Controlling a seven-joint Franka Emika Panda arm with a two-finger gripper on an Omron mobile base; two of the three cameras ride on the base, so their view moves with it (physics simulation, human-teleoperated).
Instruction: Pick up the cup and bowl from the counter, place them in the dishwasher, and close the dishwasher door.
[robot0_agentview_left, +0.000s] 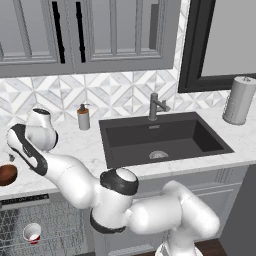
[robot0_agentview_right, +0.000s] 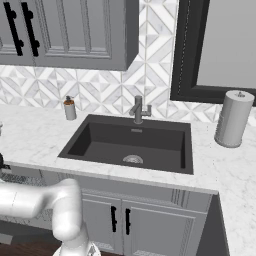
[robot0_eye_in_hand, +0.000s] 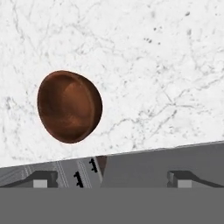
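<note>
The dark brown bowl (robot0_agentview_left: 7, 174) lies on the white marble counter (robot0_agentview_left: 86, 143) at its far left, near the front edge. My gripper (robot0_agentview_left: 11, 159) hovers just above and behind the bowl. In the hand view the bowl (robot0_eye_in_hand: 69, 106) sits left of centre on the counter (robot0_eye_in_hand: 153, 65), and my gripper (robot0_eye_in_hand: 113, 179) is open, its fingertips (robot0_eye_in_hand: 43, 178) wide apart with nothing between them. The red cup (robot0_agentview_left: 32, 233) stands in the grey wire rack of the dishwasher (robot0_agentview_left: 55, 222) under the counter. The dishwasher door is open and partly in view.
A soap dispenser (robot0_agentview_left: 83, 117) stands left of the dark sink (robot0_agentview_left: 160, 137) with its faucet (robot0_agentview_left: 156, 106). A paper towel roll (robot0_agentview_left: 239, 100) is at the far right. Grey panelled cabinet doors (robot0_agentview_right: 125, 220) run below the sink.
</note>
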